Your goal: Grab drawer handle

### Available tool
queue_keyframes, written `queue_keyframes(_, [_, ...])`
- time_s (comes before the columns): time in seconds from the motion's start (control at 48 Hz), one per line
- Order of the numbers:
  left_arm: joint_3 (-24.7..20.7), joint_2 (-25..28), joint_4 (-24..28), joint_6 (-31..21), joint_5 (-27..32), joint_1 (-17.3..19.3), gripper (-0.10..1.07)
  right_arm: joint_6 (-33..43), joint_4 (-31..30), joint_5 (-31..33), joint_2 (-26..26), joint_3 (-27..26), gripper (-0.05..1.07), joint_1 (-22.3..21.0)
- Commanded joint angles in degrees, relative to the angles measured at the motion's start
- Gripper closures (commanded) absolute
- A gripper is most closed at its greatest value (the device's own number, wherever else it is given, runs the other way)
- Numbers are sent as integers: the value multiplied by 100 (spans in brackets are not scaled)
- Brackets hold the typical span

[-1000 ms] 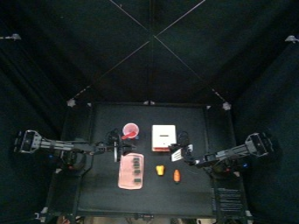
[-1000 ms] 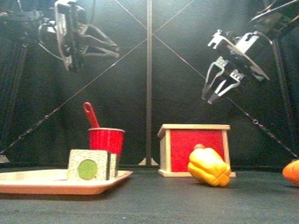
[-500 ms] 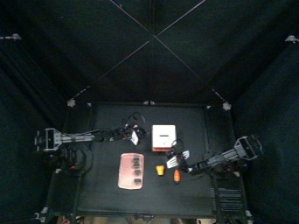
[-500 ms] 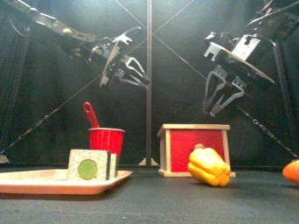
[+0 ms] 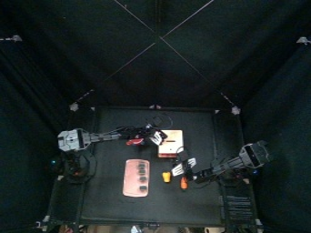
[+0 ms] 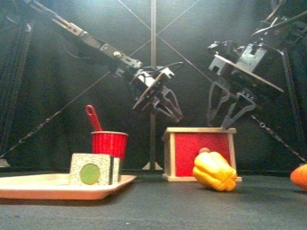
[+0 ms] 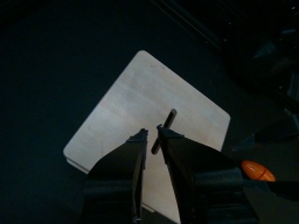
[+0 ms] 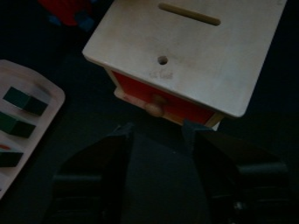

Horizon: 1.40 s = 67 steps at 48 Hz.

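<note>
The drawer (image 5: pixel 174 139) is a small white-topped box with a red front (image 6: pixel 192 154), standing at the table's middle. Its small round handle (image 8: pixel 152 107) shows on the red front in the right wrist view. My right gripper (image 6: pixel 232 110) hangs open above and in front of the drawer's right side, its jaws spread wide and pointing at the handle, apart from it. My left gripper (image 6: pixel 163 97) has reached in from the left and hovers over the drawer's white top (image 7: pixel 146 105), jaws close together with nothing between them.
A yellow pepper (image 6: pixel 214 171) lies just in front of the drawer. A pink tray (image 5: pixel 137 177) at the front left carries a green-and-white block (image 6: pixel 90 169). A red cup (image 6: pixel 109 144) with a spoon stands behind it. An orange thing (image 6: pixel 300 177) lies far right.
The left arm has swung from the far left to above the drawer. The right gripper has come lower and nearer the drawer, and its jaws have spread wider.
</note>
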Motion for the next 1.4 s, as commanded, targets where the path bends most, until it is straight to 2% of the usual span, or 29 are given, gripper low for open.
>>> queue_keyframes(0.0, [-220, 70, 26, 0, 44, 44, 36, -26, 53, -26, 26, -167, 11, -44])
queue_keyframes(0.25, [-193, 220, 26, 0, 220, 141, 36, -18, 149, -343, 325, -316, 12, -316])
queue_keyframes(0.458, [-185, 229, 26, 0, 220, 141, 36, -18, 158, -360, 501, -483, 12, -545])
queue_keyframes(0.812, [-185, 237, 18, 0, 229, 132, 36, -35, 589, -62, 879, -835, 12, -773])
queue_keyframes(1.104, [-167, 237, 9, 0, 220, 132, 36, -62, 598, 158, 1169, -1099, 12, -817])
queue_keyframes(1.375, [-158, 246, 9, 0, 229, 123, 36, -26, 615, 176, 1204, -1090, 15, -888])
